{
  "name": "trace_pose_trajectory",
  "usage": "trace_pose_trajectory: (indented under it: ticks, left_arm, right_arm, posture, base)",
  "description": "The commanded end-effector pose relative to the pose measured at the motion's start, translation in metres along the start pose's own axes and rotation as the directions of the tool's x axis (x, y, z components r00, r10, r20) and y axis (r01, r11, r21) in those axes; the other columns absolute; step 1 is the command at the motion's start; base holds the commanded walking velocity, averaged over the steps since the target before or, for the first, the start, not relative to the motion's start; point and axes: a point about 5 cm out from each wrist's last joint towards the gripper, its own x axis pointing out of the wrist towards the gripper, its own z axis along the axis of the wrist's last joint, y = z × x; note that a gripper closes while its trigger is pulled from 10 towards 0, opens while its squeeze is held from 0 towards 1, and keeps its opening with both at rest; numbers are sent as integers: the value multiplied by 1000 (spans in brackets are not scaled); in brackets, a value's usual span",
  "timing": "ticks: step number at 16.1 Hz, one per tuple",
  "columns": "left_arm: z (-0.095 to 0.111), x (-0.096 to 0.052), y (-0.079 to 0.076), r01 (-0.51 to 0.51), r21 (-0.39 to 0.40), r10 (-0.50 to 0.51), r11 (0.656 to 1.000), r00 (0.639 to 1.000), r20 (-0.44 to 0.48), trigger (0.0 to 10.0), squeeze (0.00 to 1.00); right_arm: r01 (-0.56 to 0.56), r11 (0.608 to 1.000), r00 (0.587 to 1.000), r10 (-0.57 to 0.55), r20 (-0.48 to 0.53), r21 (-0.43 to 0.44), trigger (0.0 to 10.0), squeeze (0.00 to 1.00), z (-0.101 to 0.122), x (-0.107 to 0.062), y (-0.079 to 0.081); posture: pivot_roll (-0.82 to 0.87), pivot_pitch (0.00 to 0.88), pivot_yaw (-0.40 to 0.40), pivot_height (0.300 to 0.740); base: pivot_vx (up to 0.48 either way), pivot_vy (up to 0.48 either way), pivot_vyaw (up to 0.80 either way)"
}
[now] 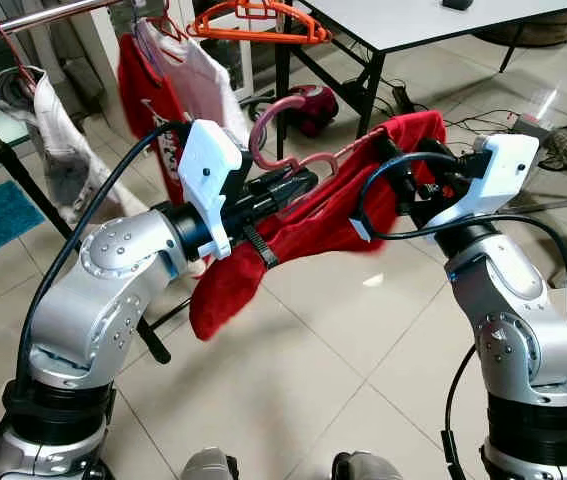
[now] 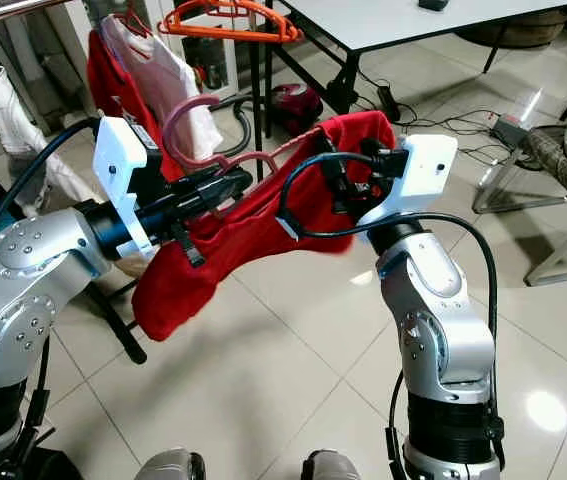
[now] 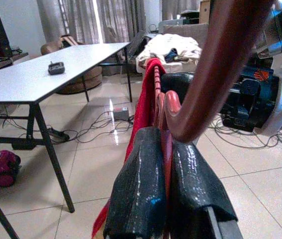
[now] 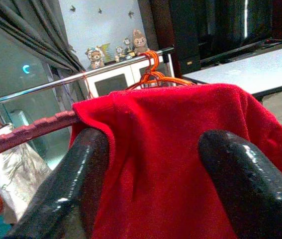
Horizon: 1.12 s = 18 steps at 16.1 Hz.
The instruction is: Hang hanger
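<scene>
A pink hanger with a red cloth draped over it is held up between my two arms, above the tiled floor. My left gripper is shut on the hanger just under its hook. My right gripper is at the hanger's other end, where its two fingers stand wide open at the spread red cloth. The ribbed hanger arm runs out from under that cloth. The metal clothes rail lies up and to the left, beyond the left arm.
On the rail hang a red and white shirt, a white garment and orange hangers. A slanted rack leg stands at left. A white table, a maroon vacuum, floor cables and a chair frame are ahead and right.
</scene>
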Motion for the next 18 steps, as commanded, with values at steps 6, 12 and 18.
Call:
trace_pose_trajectory:
  ticks: [6, 12, 18]
  left_arm:
    - [3, -1, -7, 3, 0, -3, 1000, 1000, 5, 10000, 0]
    - [-1, 3, 5, -122, -5, 122, 993, 992, -29, 10000, 0]
    - [-2, 5, 9, -115, 47, 117, 992, 992, -48, 10000, 0]
  right_arm:
    - [-14, 997, 1000, 14, -4, -78, 0, 0, -2, 4, 2]
    - [105, 967, 994, -93, 59, -233, 0, 0, -7, 1, 5]
    - [121, 956, 991, -101, 88, -266, 0, 0, -5, 1, 6]
  posture:
    - [-12, 59, 12, 740]
    - [-16, 67, 14, 740]
    - [-25, 67, 20, 740]
  base:
    - [0, 0, 0]
    - [0, 0, 0]
    - [0, 0, 0]
